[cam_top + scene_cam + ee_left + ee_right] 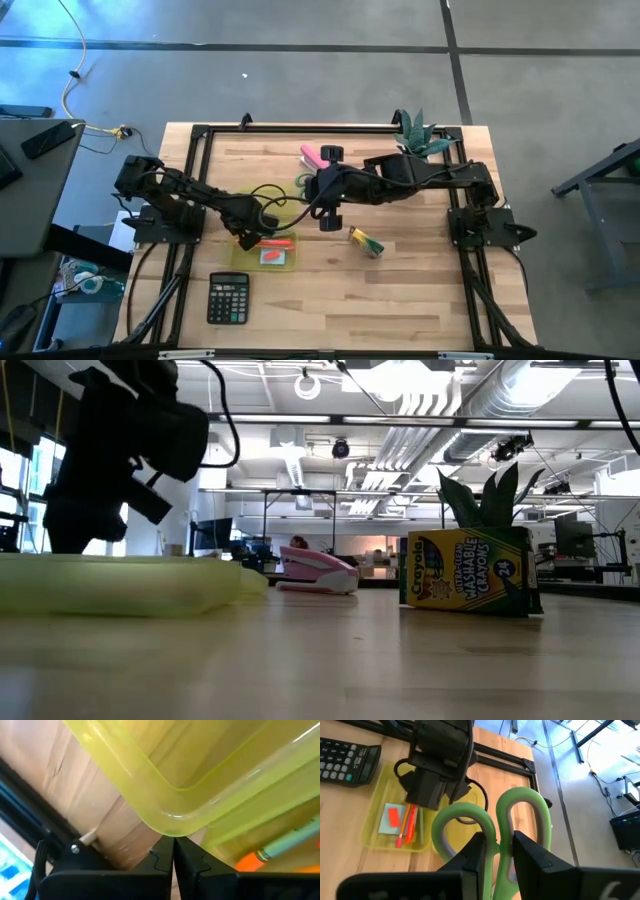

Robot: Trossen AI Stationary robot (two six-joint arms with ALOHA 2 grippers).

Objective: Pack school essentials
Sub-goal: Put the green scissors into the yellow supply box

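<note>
Carrying the green-handled scissors [492, 840] pinched between its fingers, the right gripper [322, 190] sits at the middle of the high view, just up and right of the yellow-green tray [287, 262]. That tray lies lower left of centre and already holds the light-blue note pad [390, 818], the tiny red eraser [394, 817], the pencils [403, 826] and the red-orange marker [410, 829]. The left gripper [247, 238], fingers pressed together, is at about the middle of the tray's left side, probably steadying it. To do this well, the right arm should bring the scissors over the tray's bare upper part, low and flat, avoiding the left arm. The crayon box [366, 242] waits right of centre, and the pink stapler [312, 157] above centre.
</note>
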